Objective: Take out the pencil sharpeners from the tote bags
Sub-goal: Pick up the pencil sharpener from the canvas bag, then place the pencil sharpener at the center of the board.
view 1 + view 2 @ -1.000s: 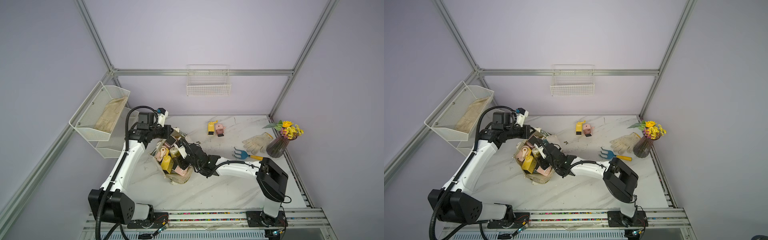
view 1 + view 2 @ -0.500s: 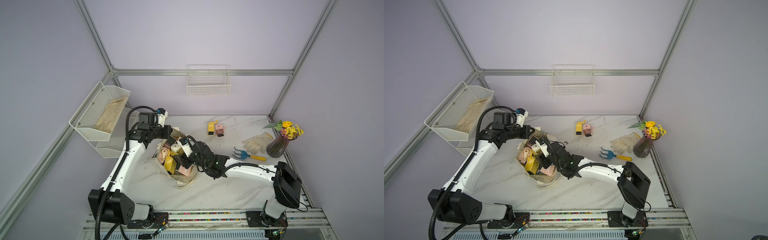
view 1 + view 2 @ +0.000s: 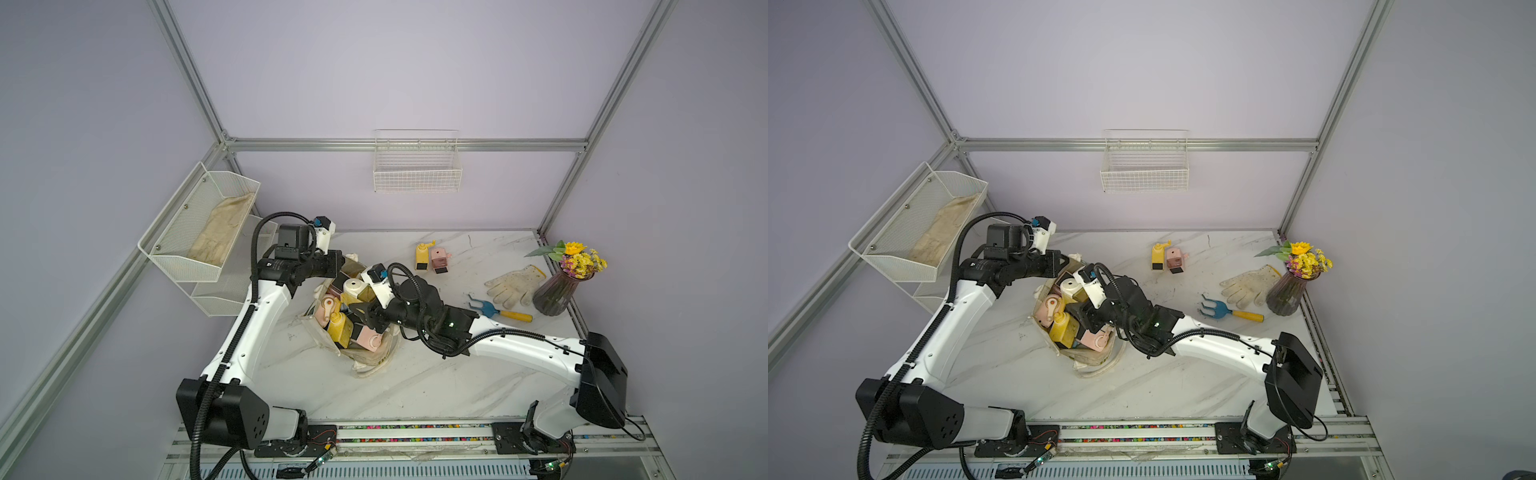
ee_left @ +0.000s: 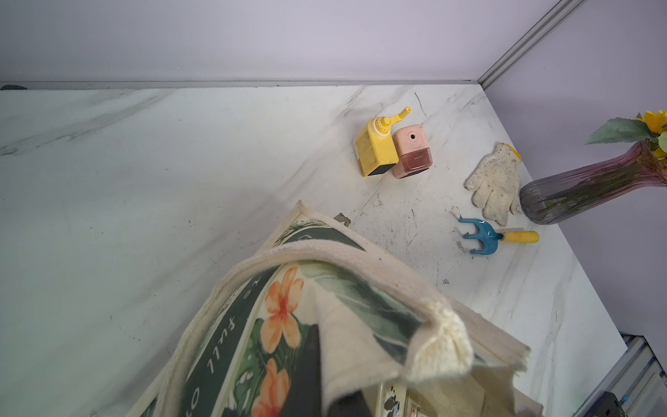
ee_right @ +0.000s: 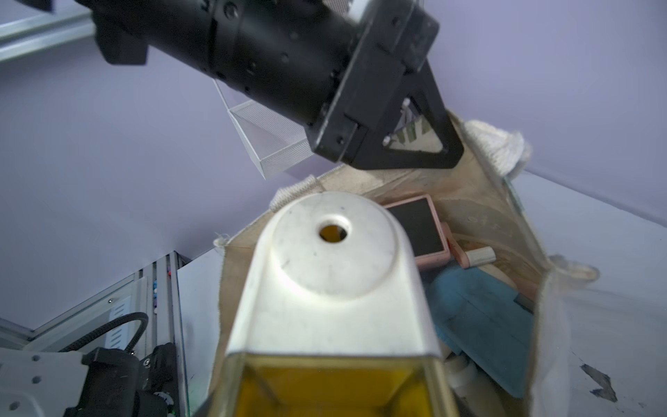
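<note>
A: Tote bag sits mid-table, mouth up, packed with pencil sharpeners. Right gripper is above it, jaws part-spread; beige sharpener fills its wrist view, but I can't tell if it's gripped.

B: Left gripper?

A: Pinched shut on the bag's far rim (fabric bunched around the fingers). Print lettering on the bag is partly readable, "full", the rest cut off.

B: Anything out?

A: Yellow sharpener and pink sharpener touching, far side of the table. Pink one carries a brand mark, too small to read. Glove and hand rake lie right of those.
</note>
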Robot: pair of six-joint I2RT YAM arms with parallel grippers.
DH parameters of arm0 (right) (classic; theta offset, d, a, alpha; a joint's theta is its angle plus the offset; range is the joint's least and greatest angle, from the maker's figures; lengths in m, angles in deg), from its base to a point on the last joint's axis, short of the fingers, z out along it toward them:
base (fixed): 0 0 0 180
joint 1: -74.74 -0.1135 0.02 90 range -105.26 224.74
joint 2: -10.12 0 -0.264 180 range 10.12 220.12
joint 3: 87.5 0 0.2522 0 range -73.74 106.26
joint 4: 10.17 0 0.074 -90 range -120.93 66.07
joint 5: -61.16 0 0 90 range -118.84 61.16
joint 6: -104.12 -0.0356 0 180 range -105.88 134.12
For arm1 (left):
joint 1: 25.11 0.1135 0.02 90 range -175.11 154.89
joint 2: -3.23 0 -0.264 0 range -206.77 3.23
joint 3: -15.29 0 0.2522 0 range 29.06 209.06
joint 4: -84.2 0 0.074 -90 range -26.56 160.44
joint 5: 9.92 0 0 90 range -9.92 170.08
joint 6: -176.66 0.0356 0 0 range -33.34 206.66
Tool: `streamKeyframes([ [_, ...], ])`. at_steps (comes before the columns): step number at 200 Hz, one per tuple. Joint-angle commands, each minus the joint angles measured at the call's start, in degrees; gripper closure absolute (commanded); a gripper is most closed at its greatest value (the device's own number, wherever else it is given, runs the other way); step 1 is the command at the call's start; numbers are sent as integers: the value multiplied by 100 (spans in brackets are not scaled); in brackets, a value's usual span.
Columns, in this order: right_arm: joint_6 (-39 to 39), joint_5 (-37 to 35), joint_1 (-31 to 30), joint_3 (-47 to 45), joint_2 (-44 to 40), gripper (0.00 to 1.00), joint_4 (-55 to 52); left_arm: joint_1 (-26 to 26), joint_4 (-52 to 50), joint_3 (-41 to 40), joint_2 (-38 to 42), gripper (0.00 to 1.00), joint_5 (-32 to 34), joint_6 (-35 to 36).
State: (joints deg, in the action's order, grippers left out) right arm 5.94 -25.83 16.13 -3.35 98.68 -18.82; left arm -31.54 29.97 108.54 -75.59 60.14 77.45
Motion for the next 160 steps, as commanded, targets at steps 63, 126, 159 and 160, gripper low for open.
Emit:
streamKeyframes([
  [63,-669,804,1373,-682,-1277,86,871,63,818,252,287,100,-7,25],
  [126,-1907,309,2937,-1095,-1248,85,1233,63,814,256,319,100,11,25],
  [159,-2569,232,3685,-1229,-787,85,1486,64,818,256,326,100,4,27],
  [160,-2581,225,3701,-1234,-765,86,1494,59,815,254,330,100,6,26],
])
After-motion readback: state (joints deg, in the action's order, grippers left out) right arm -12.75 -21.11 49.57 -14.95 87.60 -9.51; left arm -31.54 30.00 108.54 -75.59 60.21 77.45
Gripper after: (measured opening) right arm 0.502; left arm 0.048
